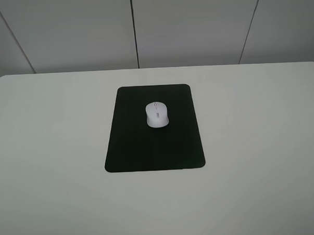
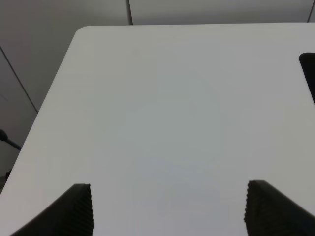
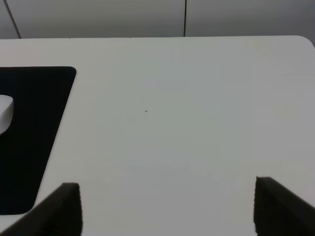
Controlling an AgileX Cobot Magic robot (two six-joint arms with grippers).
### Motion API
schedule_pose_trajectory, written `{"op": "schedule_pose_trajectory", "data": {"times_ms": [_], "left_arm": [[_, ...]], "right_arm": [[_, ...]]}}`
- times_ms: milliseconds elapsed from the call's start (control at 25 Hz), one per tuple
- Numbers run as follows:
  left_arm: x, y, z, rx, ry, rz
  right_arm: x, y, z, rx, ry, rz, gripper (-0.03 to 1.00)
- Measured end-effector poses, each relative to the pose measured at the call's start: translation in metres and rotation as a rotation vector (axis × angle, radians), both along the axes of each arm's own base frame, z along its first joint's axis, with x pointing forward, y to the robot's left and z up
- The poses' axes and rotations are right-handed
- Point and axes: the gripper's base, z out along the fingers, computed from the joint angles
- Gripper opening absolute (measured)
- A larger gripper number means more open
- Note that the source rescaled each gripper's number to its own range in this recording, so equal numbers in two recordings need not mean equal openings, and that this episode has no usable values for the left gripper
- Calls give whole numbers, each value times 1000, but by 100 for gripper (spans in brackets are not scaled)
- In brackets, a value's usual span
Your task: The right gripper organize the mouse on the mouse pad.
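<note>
The white mouse (image 1: 157, 115) sits on the far half of the black mouse pad (image 1: 148, 149), near the pad's middle line, scroll wheel pointing away. In the right wrist view a sliver of the mouse (image 3: 4, 114) shows on the pad (image 3: 29, 128). My right gripper (image 3: 167, 209) is open and empty over bare table to the right of the pad. My left gripper (image 2: 167, 209) is open and empty over bare table to the left of the pad, whose edge (image 2: 309, 73) just shows. Neither arm appears in the exterior high view.
The white table (image 1: 262, 144) has rounded far corners and a grey panelled wall (image 1: 195, 27) behind it. A tiny dark speck (image 3: 146, 110) lies on the table right of the pad.
</note>
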Motion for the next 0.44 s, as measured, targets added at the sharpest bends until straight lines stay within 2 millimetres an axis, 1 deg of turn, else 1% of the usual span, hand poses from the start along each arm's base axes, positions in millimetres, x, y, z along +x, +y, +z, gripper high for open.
{"op": "schedule_pose_trajectory", "data": {"times_ms": [440], "left_arm": [[0,0,0,0,0,0]], "right_arm": [[0,0,0,0,0,0,45]]}}
